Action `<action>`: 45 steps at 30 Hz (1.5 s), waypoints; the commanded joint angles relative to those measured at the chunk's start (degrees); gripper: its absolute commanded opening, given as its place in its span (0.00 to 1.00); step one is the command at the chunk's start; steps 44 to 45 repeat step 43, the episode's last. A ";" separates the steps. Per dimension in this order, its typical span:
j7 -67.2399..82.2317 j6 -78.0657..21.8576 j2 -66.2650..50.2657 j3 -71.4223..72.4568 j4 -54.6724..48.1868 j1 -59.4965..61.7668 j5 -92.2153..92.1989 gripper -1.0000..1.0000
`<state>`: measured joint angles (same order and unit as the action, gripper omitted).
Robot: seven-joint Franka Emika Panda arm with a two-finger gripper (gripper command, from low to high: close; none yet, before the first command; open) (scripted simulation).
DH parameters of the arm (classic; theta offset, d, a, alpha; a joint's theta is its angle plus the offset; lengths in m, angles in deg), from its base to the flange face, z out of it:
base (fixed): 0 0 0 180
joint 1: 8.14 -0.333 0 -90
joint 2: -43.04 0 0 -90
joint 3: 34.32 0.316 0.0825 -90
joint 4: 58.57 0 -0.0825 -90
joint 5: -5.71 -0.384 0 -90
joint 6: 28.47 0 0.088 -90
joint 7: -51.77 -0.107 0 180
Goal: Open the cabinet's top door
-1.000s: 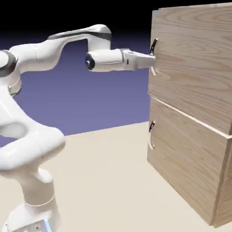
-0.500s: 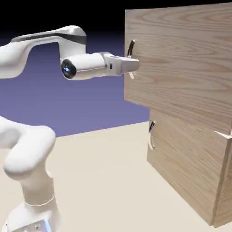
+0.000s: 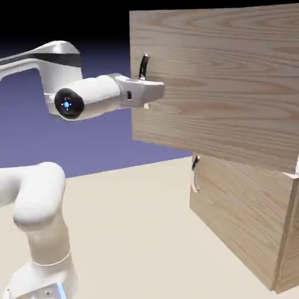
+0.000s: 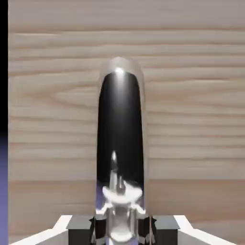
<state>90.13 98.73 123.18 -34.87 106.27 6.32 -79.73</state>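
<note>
Clamping handle (image 3: 144, 65), hand (image 3: 153, 93) beside door edge

A pale cream desk (image 3: 134, 222) is carrying everything here, spreading from the picture's lower left toward the blue-violet backdrop. The cabinet (image 3: 251, 216) is standing directly on it, its light-oak body sitting flat on the surface at the exterior view's right. Well apart from the cabinet, at the lower left, the arm's white base (image 3: 44, 280) is resting on the same desk. Between the cabinet and that base the surface is lying bare.
</note>
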 commanded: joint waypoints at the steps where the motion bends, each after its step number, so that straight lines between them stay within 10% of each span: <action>1: -0.27 -1.58 0.45 -2.07 0.12 0.10 2.07 0.00; 18: 0.30 -31.36 -5.30 -37.37 -11.64 -4.08 32.73 0.00; 45: -4.42 -71.18 -13.76 -73.00 -61.39 -48.57 52.08 0.00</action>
